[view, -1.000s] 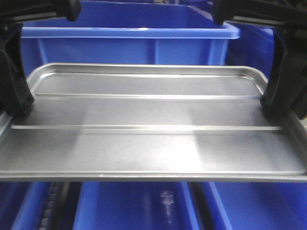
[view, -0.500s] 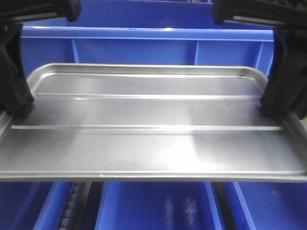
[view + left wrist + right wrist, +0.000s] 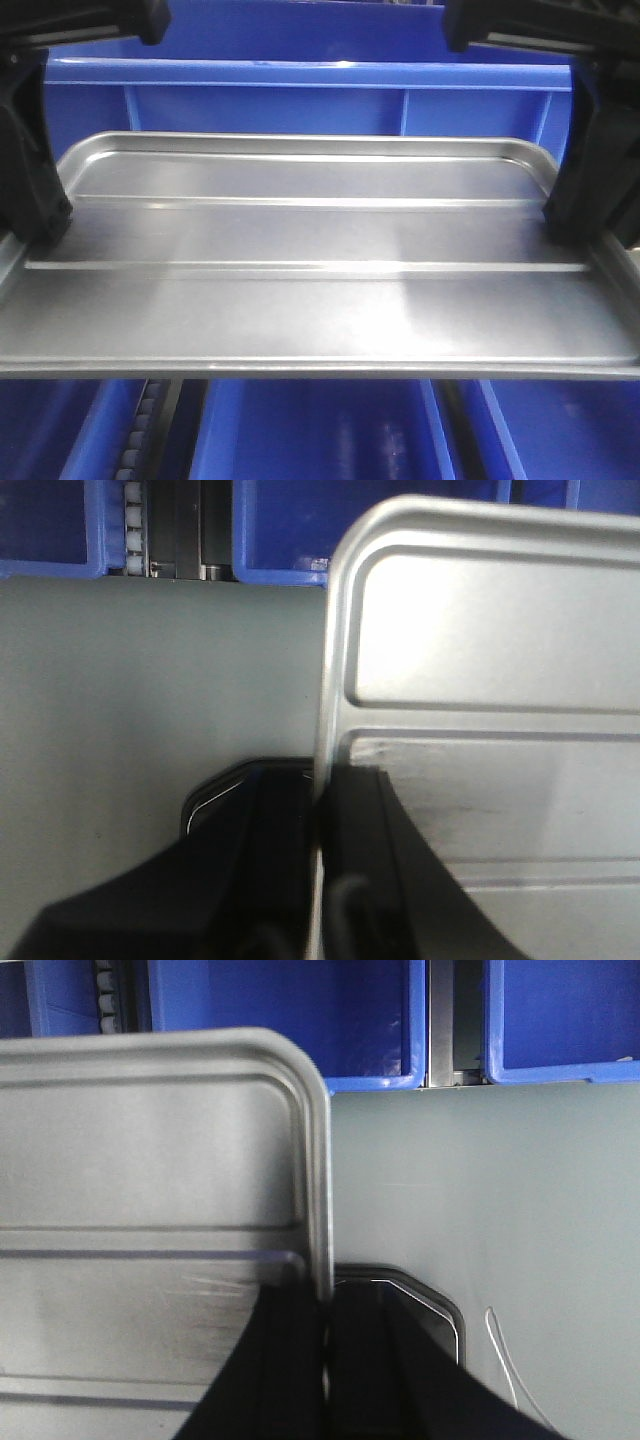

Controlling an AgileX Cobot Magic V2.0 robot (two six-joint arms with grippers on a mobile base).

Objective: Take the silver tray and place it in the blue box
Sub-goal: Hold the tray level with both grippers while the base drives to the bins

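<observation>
silver tray (image 3: 320, 300) hangs hollow side up on the robot's side of the blue box (image 3: 300, 73), short of the box's front wall and not yet over its opening. how high it sits against the box's lipped rim i cannot tell.

it is carried by both short ends. the left gripper (image 3: 320, 825) is closed on the rim of the left end, with a black finger on each side of the edge. the right gripper (image 3: 325, 1335) pinches the right end's rim the same way. a hold at both ends suits so wide and shallow a thing. one pinch alone would likely let the free end sag or twist, and the thin sloped rim gives little to bite on.

the tray's long axis runs side to side, parallel to the front wall of the blue box, and its two raised ribs lie along that axis. the far long edge faces the box and the near long edge faces away from it. it looks close to level.

its length already lies along the box's width — so, as i judge it, it need only clear the rim, go forward and come down without turning.

on the near side of the box, other blue bins (image 3: 310, 435) show under the tray's near edge. the wrist views show a grey surface (image 3: 120, 700) beneath its ends.
</observation>
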